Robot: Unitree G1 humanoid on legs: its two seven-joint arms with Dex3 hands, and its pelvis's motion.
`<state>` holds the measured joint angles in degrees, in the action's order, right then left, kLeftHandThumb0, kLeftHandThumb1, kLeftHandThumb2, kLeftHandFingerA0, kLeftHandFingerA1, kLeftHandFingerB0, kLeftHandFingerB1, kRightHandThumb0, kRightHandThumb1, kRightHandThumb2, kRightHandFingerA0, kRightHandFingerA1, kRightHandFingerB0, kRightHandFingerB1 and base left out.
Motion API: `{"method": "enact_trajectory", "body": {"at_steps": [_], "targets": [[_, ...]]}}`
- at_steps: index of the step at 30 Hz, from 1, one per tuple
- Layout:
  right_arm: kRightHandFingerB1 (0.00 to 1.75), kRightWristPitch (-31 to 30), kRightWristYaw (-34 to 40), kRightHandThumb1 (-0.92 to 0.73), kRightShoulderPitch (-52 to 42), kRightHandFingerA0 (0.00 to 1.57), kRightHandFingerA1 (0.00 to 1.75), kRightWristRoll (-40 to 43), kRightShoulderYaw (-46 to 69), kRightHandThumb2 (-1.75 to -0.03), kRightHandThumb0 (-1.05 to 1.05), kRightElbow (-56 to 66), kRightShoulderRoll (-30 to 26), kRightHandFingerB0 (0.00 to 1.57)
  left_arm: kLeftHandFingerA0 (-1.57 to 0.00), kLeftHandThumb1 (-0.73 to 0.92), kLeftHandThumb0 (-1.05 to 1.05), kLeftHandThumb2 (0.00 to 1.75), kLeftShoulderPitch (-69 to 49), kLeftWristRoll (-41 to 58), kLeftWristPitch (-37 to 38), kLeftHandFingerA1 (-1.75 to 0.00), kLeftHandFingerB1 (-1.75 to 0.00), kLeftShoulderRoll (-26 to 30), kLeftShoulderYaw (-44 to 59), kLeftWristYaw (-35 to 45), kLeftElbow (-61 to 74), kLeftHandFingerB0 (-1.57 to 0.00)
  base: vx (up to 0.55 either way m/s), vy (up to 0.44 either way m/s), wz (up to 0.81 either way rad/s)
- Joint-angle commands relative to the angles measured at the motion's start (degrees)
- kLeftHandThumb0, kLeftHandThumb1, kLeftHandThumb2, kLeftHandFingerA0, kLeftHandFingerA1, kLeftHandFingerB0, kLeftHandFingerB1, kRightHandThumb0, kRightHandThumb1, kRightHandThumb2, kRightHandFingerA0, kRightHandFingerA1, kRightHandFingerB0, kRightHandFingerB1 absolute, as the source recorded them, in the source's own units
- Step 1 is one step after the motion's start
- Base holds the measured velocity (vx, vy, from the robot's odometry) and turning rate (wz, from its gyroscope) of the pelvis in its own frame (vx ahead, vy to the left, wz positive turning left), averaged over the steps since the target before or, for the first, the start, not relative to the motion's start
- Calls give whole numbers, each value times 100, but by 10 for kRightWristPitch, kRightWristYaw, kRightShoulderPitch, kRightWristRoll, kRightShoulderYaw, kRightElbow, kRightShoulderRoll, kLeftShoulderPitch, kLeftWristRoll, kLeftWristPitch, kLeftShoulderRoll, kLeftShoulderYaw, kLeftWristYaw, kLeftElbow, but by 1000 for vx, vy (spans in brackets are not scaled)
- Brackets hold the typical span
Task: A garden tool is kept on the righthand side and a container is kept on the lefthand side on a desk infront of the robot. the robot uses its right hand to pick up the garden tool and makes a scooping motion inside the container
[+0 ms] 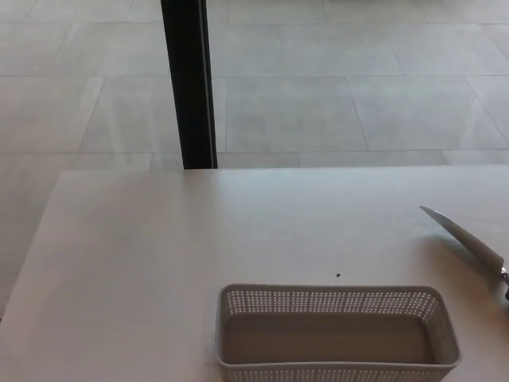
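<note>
Neither of my hands shows, so I cannot tell how their fingers stand. A grey plastic basket (pixel 337 334), rectangular with rounded corners and perforated walls, sits at the near edge of the smooth pale desk (pixel 143 263). Its inside looks bare. To the right, near the edge, lies the tool (pixel 465 240): a long, pointed, shiny metal blade, its handle mostly cut off
</note>
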<state>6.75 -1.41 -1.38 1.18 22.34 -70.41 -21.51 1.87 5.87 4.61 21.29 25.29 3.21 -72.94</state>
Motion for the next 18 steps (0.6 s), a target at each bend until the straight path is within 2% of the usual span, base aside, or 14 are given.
{"method": "enact_trajectory", "body": {"at_steps": [1,2,5,6,7,8,9,14,15,16,17,18], "targets": [[38,24,-29,-61,15,0,36,66,54,-101,-105,-14,-19,0,-94,-31,-85,141,2,19,7,-136,-124,14,11,1,-8,-113,0,0,0],[0,34,-27,-69,24,0,0,76,69,-80,-99,-16,-27,0,-118,-29,-21,79,1,19,7,-116,-112,14,11,1,-5,-111,0,0,0],[0,36,-10,-64,54,0,0,85,94,-82,-100,-15,-48,0,-120,-30,-21,79,5,26,2,-117,-116,16,17,1,-8,-119,0,0,0],[0,37,-18,-81,63,0,0,95,107,-65,-95,-15,-54,0,-120,-29,-21,79,5,25,3,-117,-115,16,18,-1,-11,-117,0,0,0],[0,44,-14,-81,84,0,0,102,119,-65,-93,-9,-70,0,-119,-28,-22,79,4,19,4,-117,-121,18,11,-2,-10,-128,0,0,0],[0,47,-7,-85,100,0,0,102,124,-66,-93,-3,-83,0,-118,-26,-22,81,0,16,9,-116,-120,20,7,1,-10,-127,0,0,0],[4,41,-8,-69,113,0,0,101,126,-86,-105,1,-95,0,-114,-25,-22,81,-3,16,8,-114,-115,21,6,4,-9,-117,0,0,0],[2,54,-1,-69,127,0,0,100,128,-89,-105,1,-111,0,-114,-25,-22,81,-9,18,9,-114,-115,20,3,6,-9,-117,-4,-3,1],[0,74,38,-80,175,0,0,65,101,-111,-105,28,-151,0,-108,-23,-23,82,-17,22,11,-111,-106,25,4,33,-5,-101,0,0,0],[0,86,20,-81,182,0,2,65,94,-106,-105,56,-155,0,-107,-25,-20,82,-8,32,-5,-111,-103,24,16,19,-15,-92,-26,-9,-8],[0,99,16,-81,187,0,0,62,87,-89,-105,77,-157,0,-105,-29,-20,79,-8,43,-4,-110,-109,19,28,16,-19,-105,0,0,0],[0,98,13,-81,189,0,0,62,80,-89,-105,96,-158,0,-105,-29,-20,79,-9,37,-1,-110,-109,17,25,9,-21,-105,0,0,0]]}}
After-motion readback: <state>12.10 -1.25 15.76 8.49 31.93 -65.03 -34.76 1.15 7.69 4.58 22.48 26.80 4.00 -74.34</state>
